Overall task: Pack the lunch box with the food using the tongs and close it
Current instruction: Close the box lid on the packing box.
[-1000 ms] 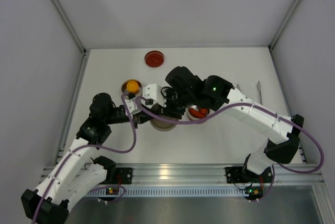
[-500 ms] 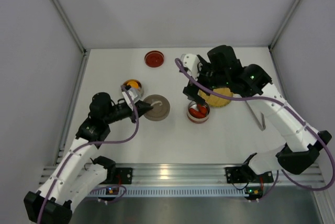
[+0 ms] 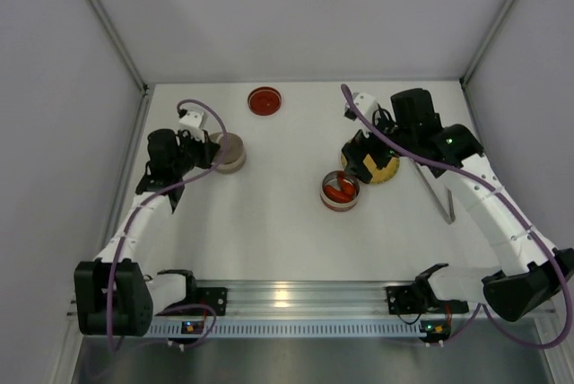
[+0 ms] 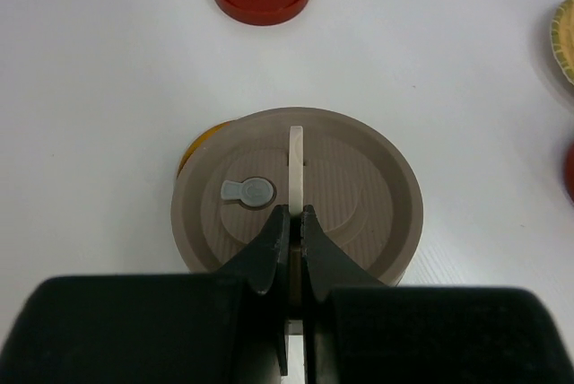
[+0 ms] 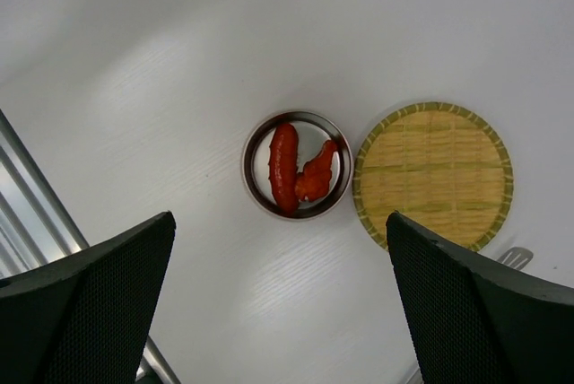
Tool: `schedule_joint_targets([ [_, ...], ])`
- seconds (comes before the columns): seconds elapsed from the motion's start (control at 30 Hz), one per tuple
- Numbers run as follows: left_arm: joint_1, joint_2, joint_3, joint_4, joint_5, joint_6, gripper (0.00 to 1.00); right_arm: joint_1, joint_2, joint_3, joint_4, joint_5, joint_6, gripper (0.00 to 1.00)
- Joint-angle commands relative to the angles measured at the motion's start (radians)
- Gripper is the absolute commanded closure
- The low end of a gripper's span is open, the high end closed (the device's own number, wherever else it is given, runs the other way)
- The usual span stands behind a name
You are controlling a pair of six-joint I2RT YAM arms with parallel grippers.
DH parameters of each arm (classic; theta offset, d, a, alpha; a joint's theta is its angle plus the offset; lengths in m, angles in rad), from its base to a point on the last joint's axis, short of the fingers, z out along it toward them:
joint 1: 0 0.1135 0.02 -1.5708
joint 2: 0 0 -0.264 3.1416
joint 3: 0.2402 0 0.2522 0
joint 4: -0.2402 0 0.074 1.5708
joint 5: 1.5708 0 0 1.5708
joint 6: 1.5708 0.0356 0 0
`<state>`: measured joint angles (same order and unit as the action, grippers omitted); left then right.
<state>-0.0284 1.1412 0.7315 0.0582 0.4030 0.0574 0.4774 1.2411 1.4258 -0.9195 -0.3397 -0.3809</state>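
Left wrist view: found left pincer (image 4: pixel 294 213) clamped shut on the upright tab (image 4: pixel 296 155) of the grey-brown lid (image 4: pixel 359 196), an orange-yellow edge (image 4: pixel 191 139) peeking from under its left rim. Saw right pincer (image 5: pixel 280 249) spread wide, gripping nothing, above red food pieces (image 5: pixel 296 173) in a steel tin (image 5: pixel 252 144) just beside the woven plate (image 5: pixel 435 173). Spotted tongs (image 3: pixel 446 196) on the counter (image 3: pixel 269 222), right of that plate.

Left end effector (image 4: pixel 293 213) clamped, arm extended far-left; right end effector (image 5: pixel 278 218) spread wide, held high.

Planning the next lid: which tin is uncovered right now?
The tin holding red pieces beside the yellow plate; the other sits under the grey-brown lid.
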Motion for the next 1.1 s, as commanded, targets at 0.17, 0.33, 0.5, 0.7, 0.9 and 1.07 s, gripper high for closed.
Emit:
schedule_joint_targets([
  [0.17, 0.007, 0.144, -0.012, 0.360, -0.017, 0.076, 1.00, -0.039, -0.020, -0.039, 0.099, -0.101, 0.054, 0.01],
  [0.33, 0.008, 0.209, -0.012, 0.434, -0.020, 0.139, 1.00, -0.043, -0.020, -0.062, 0.114, -0.119, 0.068, 0.01],
  [0.5, 0.012, 0.276, 0.014, 0.417, 0.017, 0.147, 1.00, -0.045, -0.002, -0.059, 0.116, -0.136, 0.082, 0.01],
  [0.7, 0.012, 0.305, -0.026, 0.419, -0.001, 0.150, 1.00, -0.043, -0.012, -0.051, 0.099, -0.125, 0.071, 0.01],
  [0.9, 0.013, 0.336, -0.060, 0.445, -0.004, 0.157, 1.00, -0.043, -0.012, -0.051, 0.093, -0.131, 0.074, 0.01],
  [1.07, 0.013, 0.365, -0.064, 0.450, 0.002, 0.159, 1.00, -0.045, -0.015, -0.053, 0.094, -0.133, 0.076, 0.01],
])
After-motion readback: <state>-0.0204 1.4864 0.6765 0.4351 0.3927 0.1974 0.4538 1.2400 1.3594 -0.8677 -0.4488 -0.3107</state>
